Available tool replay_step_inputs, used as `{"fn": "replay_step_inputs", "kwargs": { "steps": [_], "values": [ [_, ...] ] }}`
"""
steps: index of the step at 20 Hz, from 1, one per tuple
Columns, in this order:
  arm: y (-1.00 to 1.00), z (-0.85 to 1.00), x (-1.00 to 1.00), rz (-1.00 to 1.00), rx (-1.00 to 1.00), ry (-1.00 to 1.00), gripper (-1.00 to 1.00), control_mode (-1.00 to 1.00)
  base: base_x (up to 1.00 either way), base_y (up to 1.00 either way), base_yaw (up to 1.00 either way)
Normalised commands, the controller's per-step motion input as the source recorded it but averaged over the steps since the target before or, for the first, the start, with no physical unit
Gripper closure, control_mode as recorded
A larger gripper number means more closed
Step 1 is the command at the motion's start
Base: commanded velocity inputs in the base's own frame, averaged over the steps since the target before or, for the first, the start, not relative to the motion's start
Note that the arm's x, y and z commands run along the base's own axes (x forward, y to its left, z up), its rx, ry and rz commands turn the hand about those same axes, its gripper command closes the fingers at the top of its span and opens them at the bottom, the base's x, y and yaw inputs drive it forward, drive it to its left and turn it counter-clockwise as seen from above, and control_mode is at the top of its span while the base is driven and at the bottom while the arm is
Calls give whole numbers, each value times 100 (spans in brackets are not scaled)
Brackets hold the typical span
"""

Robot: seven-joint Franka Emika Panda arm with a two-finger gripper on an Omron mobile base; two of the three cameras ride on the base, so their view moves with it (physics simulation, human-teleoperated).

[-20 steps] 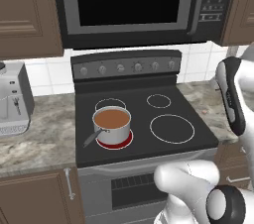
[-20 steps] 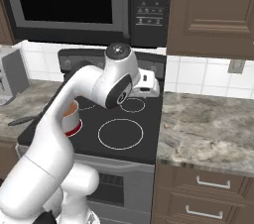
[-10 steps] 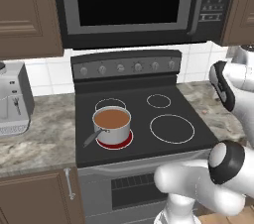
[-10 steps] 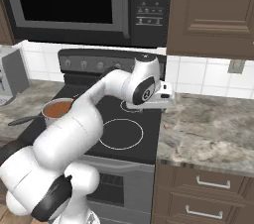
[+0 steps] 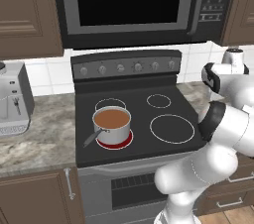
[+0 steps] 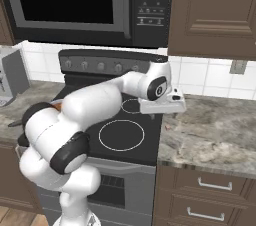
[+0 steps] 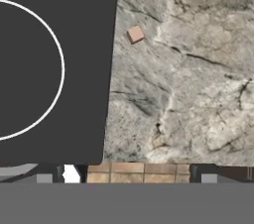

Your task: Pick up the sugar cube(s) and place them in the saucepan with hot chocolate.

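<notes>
A small tan sugar cube (image 7: 135,33) lies on the grey stone counter (image 7: 188,84), just right of the black cooktop's edge. My gripper (image 7: 131,174) hangs above the counter's front edge near that seam, open and empty, its dark fingertips (image 7: 45,174) spread wide. From the right base camera the gripper (image 6: 161,114) points down beside the stove. The steel saucepan (image 5: 112,123) of reddish-brown hot chocolate (image 5: 112,117) stands on the glowing front-left burner, its handle toward the front left, far to the left of the gripper.
The black cooktop (image 5: 149,139) has a large ring burner (image 7: 30,69) beside the cube. A microwave (image 5: 129,0) hangs over the stove. A coffee machine (image 5: 12,101) stands on the left counter. My arm (image 6: 100,100) stretches across the stove.
The arm has swung right, from over the stove's middle to the seam between cooktop and right counter. The saucepan has stayed in place.
</notes>
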Motion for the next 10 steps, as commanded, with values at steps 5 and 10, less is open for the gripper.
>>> {"fn": "replay_step_inputs", "kwargs": {
  "steps": [5, 10],
  "values": [
    [-1, -25, 6, 8, 1, 0, -100, -100, 0, 0, 0],
    [0, -12, 5, 10, 3, 0, -100, -100, 0, 0, 0]
  ]
}}
